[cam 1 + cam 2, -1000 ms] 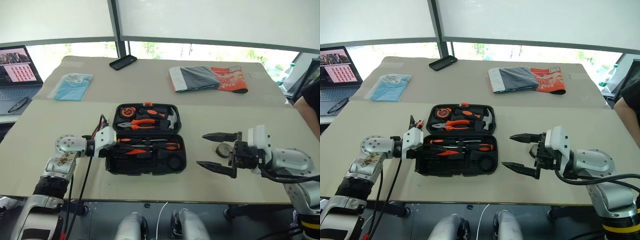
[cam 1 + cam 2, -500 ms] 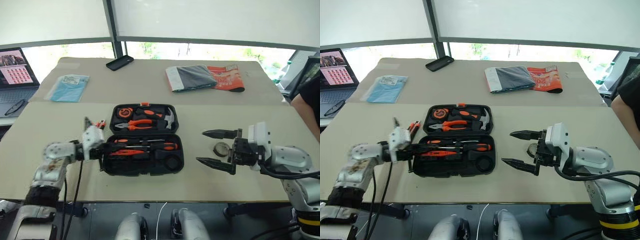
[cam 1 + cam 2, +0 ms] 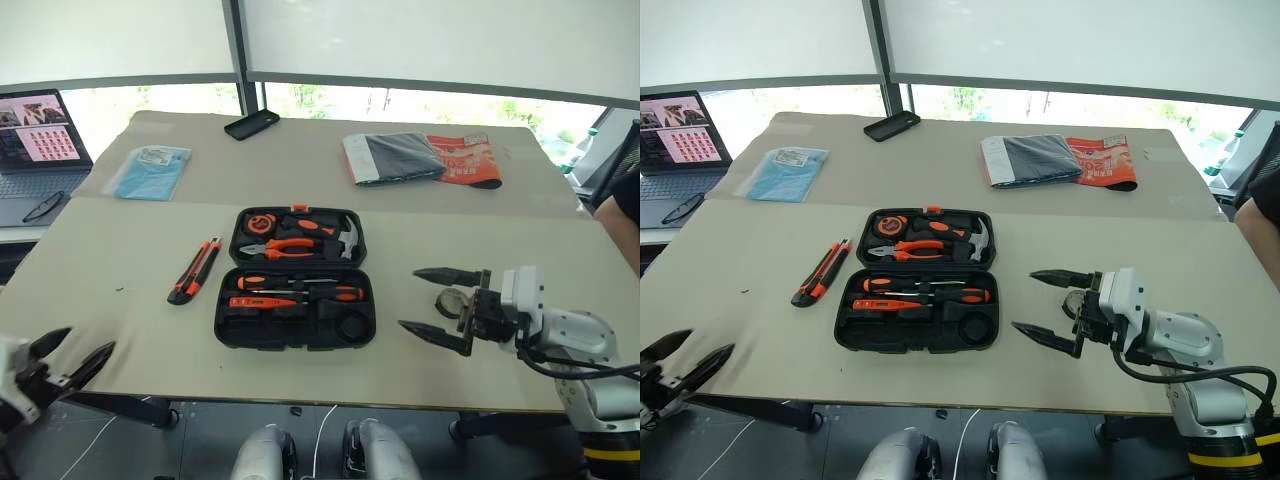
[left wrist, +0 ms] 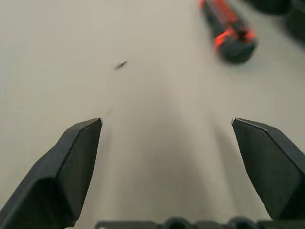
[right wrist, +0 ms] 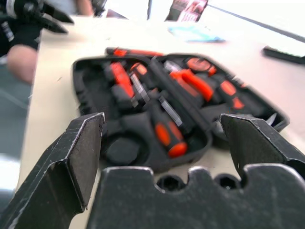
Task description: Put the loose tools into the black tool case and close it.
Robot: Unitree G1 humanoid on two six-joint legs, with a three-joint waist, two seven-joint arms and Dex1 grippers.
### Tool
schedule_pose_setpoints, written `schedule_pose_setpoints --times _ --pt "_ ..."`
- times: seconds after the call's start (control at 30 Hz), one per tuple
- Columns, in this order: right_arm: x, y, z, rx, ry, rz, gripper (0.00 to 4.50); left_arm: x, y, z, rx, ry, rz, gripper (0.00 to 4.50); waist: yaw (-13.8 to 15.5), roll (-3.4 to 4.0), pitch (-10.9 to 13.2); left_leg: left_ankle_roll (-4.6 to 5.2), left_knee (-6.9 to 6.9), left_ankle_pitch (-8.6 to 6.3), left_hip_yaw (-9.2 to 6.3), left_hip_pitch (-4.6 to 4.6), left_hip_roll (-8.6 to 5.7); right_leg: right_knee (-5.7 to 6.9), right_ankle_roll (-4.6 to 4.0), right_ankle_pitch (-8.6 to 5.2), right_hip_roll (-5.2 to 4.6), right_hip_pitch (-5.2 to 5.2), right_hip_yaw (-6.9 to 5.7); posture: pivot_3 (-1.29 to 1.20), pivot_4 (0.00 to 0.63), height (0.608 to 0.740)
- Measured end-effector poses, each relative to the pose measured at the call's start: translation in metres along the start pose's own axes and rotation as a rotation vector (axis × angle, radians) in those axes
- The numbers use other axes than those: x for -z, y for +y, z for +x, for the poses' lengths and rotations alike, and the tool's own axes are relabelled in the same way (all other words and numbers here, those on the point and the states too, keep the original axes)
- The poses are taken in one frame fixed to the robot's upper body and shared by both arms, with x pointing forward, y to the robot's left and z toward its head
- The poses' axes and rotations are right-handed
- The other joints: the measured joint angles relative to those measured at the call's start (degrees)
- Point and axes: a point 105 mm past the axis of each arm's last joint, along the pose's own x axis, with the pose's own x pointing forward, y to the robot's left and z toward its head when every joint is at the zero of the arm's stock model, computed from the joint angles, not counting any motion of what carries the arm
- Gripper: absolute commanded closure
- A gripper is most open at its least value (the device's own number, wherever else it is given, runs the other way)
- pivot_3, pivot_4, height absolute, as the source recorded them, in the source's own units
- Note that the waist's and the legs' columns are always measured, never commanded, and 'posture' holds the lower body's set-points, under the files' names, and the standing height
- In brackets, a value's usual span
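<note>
Utility knife (image 3: 194, 271) lay loose beside the black tool case (image 3: 296, 304); my left gripper (image 4: 167, 143) and right gripper (image 3: 443, 311) gaped empty, so I'd approach along its length.

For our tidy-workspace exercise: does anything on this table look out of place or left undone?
Yes. The utility knife lies loose on the table, left of the open black tool case, apart from it. A small round object also sits outside the case, beneath the open right gripper.

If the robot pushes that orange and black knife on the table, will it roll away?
Probably not. The utility knife looks long and flat, lying on its side on the table, so it would likely slide or spin rather than roll. It looks stiff, and its slim body may be fiddly to pinch.
</note>
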Motion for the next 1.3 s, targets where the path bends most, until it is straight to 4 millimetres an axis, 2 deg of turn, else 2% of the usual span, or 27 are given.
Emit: schedule_pose_setpoints --times 0.1,0.23,0.33,0.5,0.57,0.73,0.87,1.0,1.03,1.1,1.13,1.23,1.3 --pt "0.000 0.000 0.001 -0.011 -0.004 -0.005 0.00 0.000 0.003 0.001 -0.037 0.017 -0.030 0.02 0.10 0.00 0.01 -0.03 -0.01 -0.01 0.00 0.07 0.01 0.00 0.00 0.00 -0.02 -0.02 -0.01 0.00 0.150 0.740" --pt "-0.007 0.000 0.010 -0.022 -0.052 -0.008 0.00 -0.029 -0.004 0.024 -0.043 -0.048 -0.069 0.02 0.33 -0.03 0.02 -0.05 -0.02 -0.01 -0.01 0.02 0.01 0.01 0.16 0.10 -0.01 0.04 0.00 0.00 0.150 0.740" --pt "-0.023 -0.001 0.024 -0.035 -0.123 -0.035 0.00 -0.059 -0.026 0.055 0.033 -0.069 -0.104 0.02 0.31 -0.03 0.02 -0.12 -0.04 0.04 0.00 -0.04 -0.01 0.06 0.34 0.23 0.04 0.03 0.01 0.00 0.150 0.740" --pt "-0.048 -0.010 0.038 -0.033 -0.179 -0.082 0.00 -0.077 -0.064 0.095 0.163 0.018 -0.154 0.02 -0.50 -0.04 0.03 -0.58 -0.11 0.34 0.10 -0.04 -0.05 0.07 0.33 0.24 0.25 0.01 0.05 0.00 0.150 0.740" --pt "-0.058 -0.016 0.045 -0.027 -0.187 -0.071 0.00 -0.081 -0.074 0.108 0.181 0.057 -0.100 0.02 -0.74 -0.05 0.03 -0.66 -0.16 0.39 0.11 -0.02 -0.05 0.07 0.31 0.24 0.29 -0.02 0.09 0.00 0.150 0.740" --pt "-0.071 -0.018 0.055 -0.076 -0.161 -0.095 0.00 -0.089 -0.083 0.143 0.148 0.115 -0.066 0.02 -0.34 -0.07 0.05 -0.63 -0.22 0.54 0.10 0.00 -0.05 0.07 0.28 0.23 0.40 0.00 0.00 0.00 0.150 0.740" --pt "-0.067 -0.016 0.057 -0.100 -0.150 -0.086 0.00 -0.074 -0.091 0.158 0.146 0.190 -0.056 0.02 -0.42 -0.07 0.05 -0.27 -0.21 0.66 0.14 -0.04 -0.14 0.06 0.27 0.23 0.39 -0.03 0.04 0.00 0.150 0.740" --pt "-0.062 -0.022 0.055 -0.069 -0.141 -0.097 0.00 -0.077 -0.095 0.168 0.163 0.189 -0.055 0.02 -0.32 -0.07 0.05 -0.25 -0.19 0.66 0.14 0.02 -0.17 0.10 0.28 0.23 0.27 0.03 0.06 0.00 0.150 0.740" --pt "-0.061 -0.025 0.054 -0.054 -0.140 -0.110 0.00 -0.076 -0.096 0.169 0.166 0.194 -0.053 0.55 -0.22 -0.07 0.05 -0.27 -0.19 0.67 0.13 0.03 -0.17 0.13 0.28 0.23 0.27 0.03 0.04 0.00 0.150 0.740" --pt "-0.060 -0.027 0.053 -0.039 -0.140 -0.118 0.00 -0.075 -0.096 0.170 0.164 0.193 -0.050 0.90 -0.06 -0.07 0.05 -0.29 -0.18 0.68 0.12 0.05 -0.17 0.16 0.29 0.23 0.23 0.04 0.04 0.00 0.150 0.740" --pt "-0.060 -0.028 0.051 -0.035 -0.142 -0.123 0.00 -0.075 -0.096 0.170 0.167 0.192 -0.052 1.39 -0.04 -0.06 0.04 -0.29 -0.19 0.68 0.12 0.06 -0.17 0.16 0.29 0.23 0.13 0.05 0.06 0.00 0.150 0.740" --pt "-0.056 -0.028 0.048 -0.025 -0.138 -0.116 0.00 -0.073 -0.098 0.170 0.186 0.177 -0.064 2.42 -0.06 -0.06 0.04 -0.27 -0.19 0.69 0.12 0.07 -0.17 0.16 0.28 0.23 0.09 0.05 0.07 0.00 0.150 0.740" --pt "-0.052 -0.028 0.045 -0.018 -0.134 -0.109 0.00 -0.072 -0.096 0.167 0.195 0.157 -0.076 2.82 -0.18 -0.06 0.04 -0.26 -0.19 0.68 0.12 0.04 -0.16 0.13 0.28 0.23 0.09 0.04 0.07 0.00 0.150 0.740"
